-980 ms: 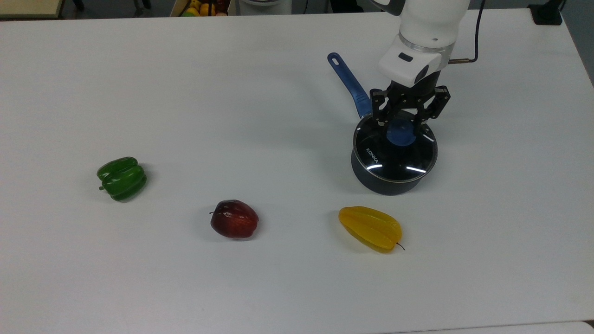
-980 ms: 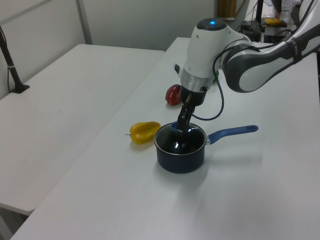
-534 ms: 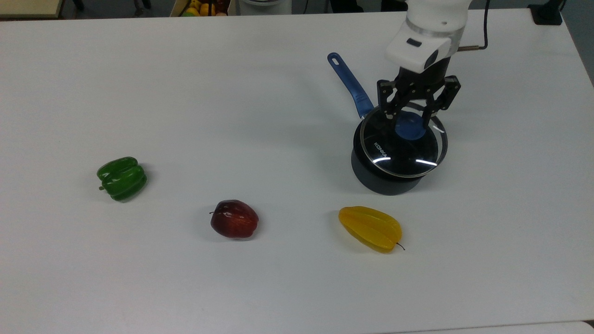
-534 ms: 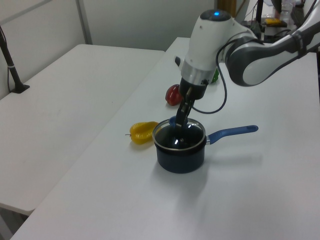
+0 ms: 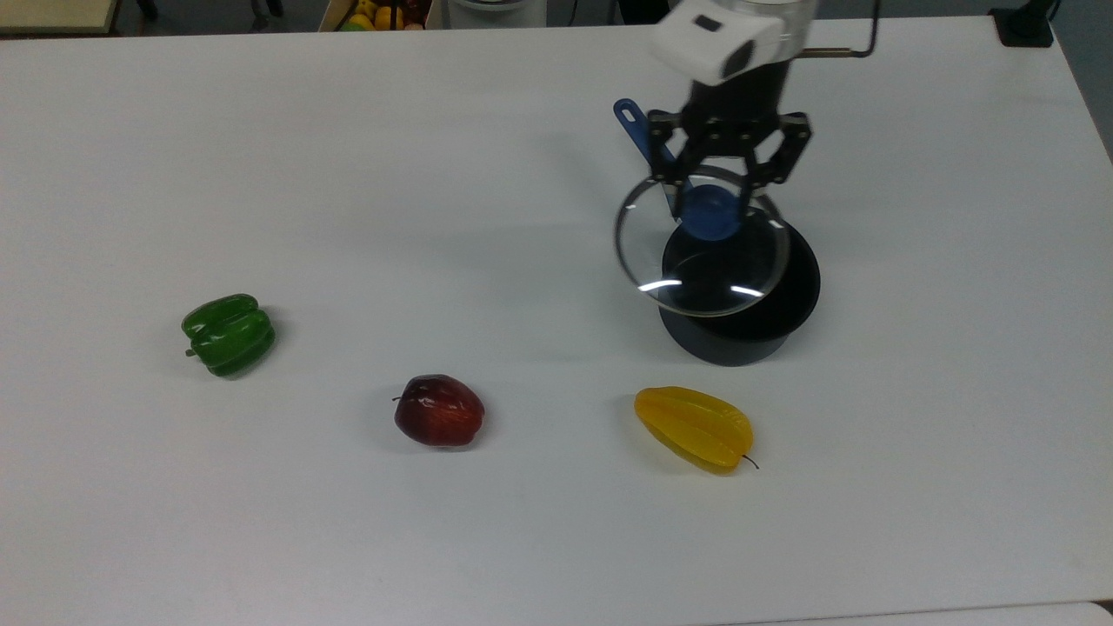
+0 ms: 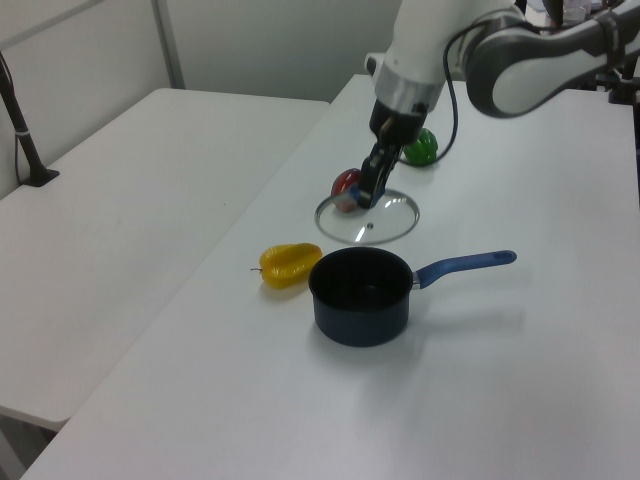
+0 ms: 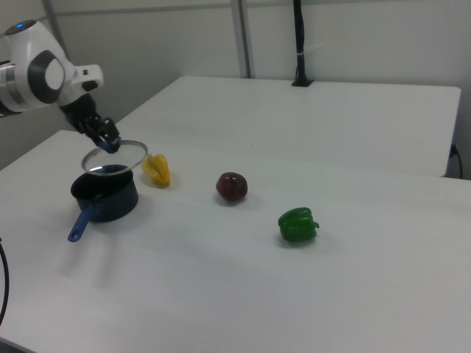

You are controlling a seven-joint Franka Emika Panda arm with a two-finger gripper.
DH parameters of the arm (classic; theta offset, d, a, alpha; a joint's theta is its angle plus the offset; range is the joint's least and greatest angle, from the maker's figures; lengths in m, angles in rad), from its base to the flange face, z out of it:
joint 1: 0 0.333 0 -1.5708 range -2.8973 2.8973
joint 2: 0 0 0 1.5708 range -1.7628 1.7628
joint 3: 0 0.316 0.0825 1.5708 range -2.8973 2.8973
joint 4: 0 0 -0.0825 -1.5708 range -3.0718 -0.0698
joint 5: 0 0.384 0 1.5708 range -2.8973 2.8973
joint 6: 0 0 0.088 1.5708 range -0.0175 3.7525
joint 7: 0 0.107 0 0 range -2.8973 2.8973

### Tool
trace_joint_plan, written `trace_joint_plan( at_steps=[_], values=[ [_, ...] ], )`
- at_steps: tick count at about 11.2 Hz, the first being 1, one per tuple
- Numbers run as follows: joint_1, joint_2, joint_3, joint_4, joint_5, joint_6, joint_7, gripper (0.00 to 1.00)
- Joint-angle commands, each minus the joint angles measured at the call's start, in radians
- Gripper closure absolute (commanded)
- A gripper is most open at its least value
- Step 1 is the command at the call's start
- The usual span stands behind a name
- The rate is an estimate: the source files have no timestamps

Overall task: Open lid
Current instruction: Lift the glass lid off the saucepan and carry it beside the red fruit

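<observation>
- The dark saucepan [image 5: 739, 296] with its blue handle [image 5: 648, 148] stands on the white table [image 5: 348, 174], toward the far right corner in the top view; in the left view its inside looks dark and bare, with nothing to make out in it.
- The gripper [image 5: 715, 204] is clamped on the blue knob [image 5: 711, 213] of the lid [image 5: 703, 252], one finger on each side of the knob.
- The lid hangs in the air clear of the pan, roughly level; in the top view it overlaps the pan's rim and reaches past it toward the top view's left.
- In the left view the lid [image 6: 367, 217] floats above and behind the pan [image 6: 361, 297], with the gripper [image 6: 368, 190] at its knob.
- Across the middle of the table in the top view lie a green pepper [image 5: 229, 334], a red apple [image 5: 439, 410] and a yellow starfruit [image 5: 694, 428], well apart from one another; the starfruit lies nearest the pan.
</observation>
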Motion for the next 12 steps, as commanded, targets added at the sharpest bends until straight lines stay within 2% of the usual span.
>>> trace_joint_plan(
  at_steps=[1,5,7,12],
  values=[
    [-0.141,-0.088,0.002,-0.126,-0.023,-0.008,0.005,0.49],
    [-0.321,-0.107,0.004,-0.264,-0.026,0.058,-0.068,0.49],
    [-0.382,-0.09,0.002,-0.306,-0.031,0.122,-0.108,0.49],
    [-0.445,0.014,0.002,-0.305,-0.051,0.254,-0.113,0.49]
  ],
)
